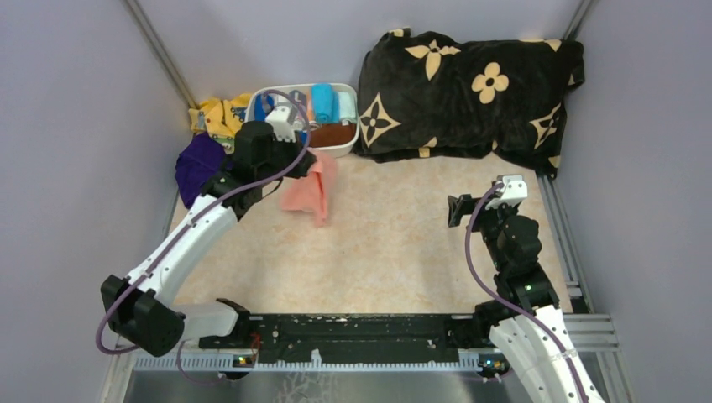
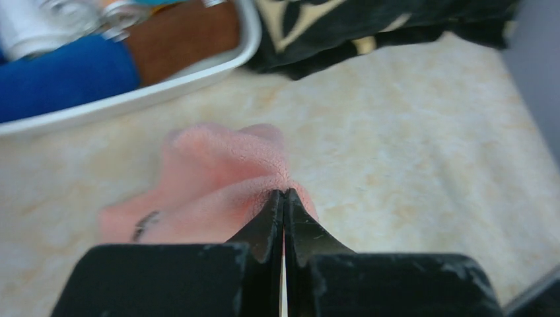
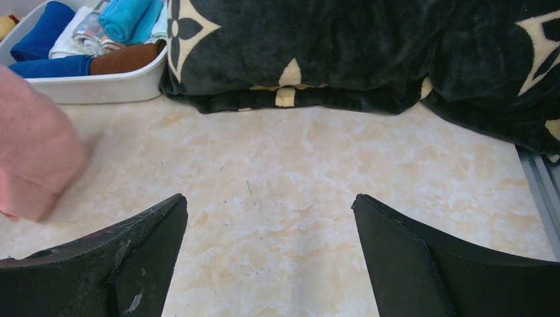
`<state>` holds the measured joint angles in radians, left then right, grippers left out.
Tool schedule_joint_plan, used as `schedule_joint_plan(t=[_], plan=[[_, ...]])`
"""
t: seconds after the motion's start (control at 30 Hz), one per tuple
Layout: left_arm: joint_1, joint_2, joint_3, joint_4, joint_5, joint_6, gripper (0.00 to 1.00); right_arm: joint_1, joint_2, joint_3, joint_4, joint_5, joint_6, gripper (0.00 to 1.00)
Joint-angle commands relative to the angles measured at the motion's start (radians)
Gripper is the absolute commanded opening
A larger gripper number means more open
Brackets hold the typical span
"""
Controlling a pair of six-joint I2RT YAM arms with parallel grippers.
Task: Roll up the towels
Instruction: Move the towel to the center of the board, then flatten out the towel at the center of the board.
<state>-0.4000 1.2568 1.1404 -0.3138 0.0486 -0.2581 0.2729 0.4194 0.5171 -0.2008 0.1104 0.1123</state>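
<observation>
The salmon pink towel (image 1: 311, 191) hangs crumpled from my left gripper (image 1: 304, 159), just in front of the white bin. In the left wrist view the gripper (image 2: 284, 193) is shut on a fold of the pink towel (image 2: 218, 178), which droops to the table; a dark print mark shows at its left. The purple towel (image 1: 198, 164) lies bunched at the far left by the wall. My right gripper (image 1: 458, 210) is open and empty over bare table at the right (image 3: 269, 198). The pink towel shows at the left edge of the right wrist view (image 3: 33, 165).
A white bin (image 1: 342, 144) with rolled blue, teal and brown cloths stands at the back. A yellow patterned cloth (image 1: 220, 113) lies left of it. The big black blanket with tan flowers (image 1: 470, 88) fills the back right. Metal rails run along the walls.
</observation>
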Motion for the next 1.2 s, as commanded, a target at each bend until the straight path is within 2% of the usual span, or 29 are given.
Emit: schedule_joint_plan(t=[0.0, 0.03, 0.1, 0.23, 0.37, 0.47, 0.67, 0.87, 1.03, 1.17], plan=[[-0.122, -0.002, 0.110, 0.052, 0.046, 0.016, 0.02, 0.009, 0.003, 0.009, 0.056, 0.000, -0.009, 0.96], [-0.124, 0.002, 0.107, 0.051, 0.059, 0.025, 0.05, 0.009, 0.007, 0.013, 0.052, -0.001, -0.010, 0.96], [-0.124, 0.001, 0.087, 0.035, 0.041, 0.039, 0.19, 0.009, 0.018, 0.019, 0.045, -0.008, -0.005, 0.96], [-0.123, -0.023, -0.004, 0.018, 0.047, 0.038, 0.40, 0.009, 0.045, 0.040, 0.023, -0.034, 0.001, 0.96], [-0.130, -0.022, -0.102, 0.036, 0.113, -0.009, 0.50, 0.009, 0.117, 0.072, -0.009, -0.071, 0.019, 0.96], [-0.200, 0.013, -0.159, 0.089, 0.113, -0.043, 0.56, 0.009, 0.196, 0.103, -0.075, -0.039, 0.095, 0.95], [-0.419, 0.217, -0.126, 0.194, 0.076, -0.036, 0.61, 0.009, 0.380, 0.152, -0.213, 0.066, 0.214, 0.93], [-0.616, 0.491, 0.083, 0.195, -0.048, -0.004, 0.63, 0.002, 0.459, 0.157, -0.278, 0.193, 0.305, 0.92], [-0.719, 0.654, 0.212, 0.177, -0.141, 0.058, 0.58, -0.077, 0.472, 0.143, -0.302, 0.209, 0.366, 0.93], [-0.759, 0.719, 0.246, 0.133, -0.160, 0.080, 0.45, -0.151, 0.478, 0.124, -0.309, 0.176, 0.390, 0.93]])
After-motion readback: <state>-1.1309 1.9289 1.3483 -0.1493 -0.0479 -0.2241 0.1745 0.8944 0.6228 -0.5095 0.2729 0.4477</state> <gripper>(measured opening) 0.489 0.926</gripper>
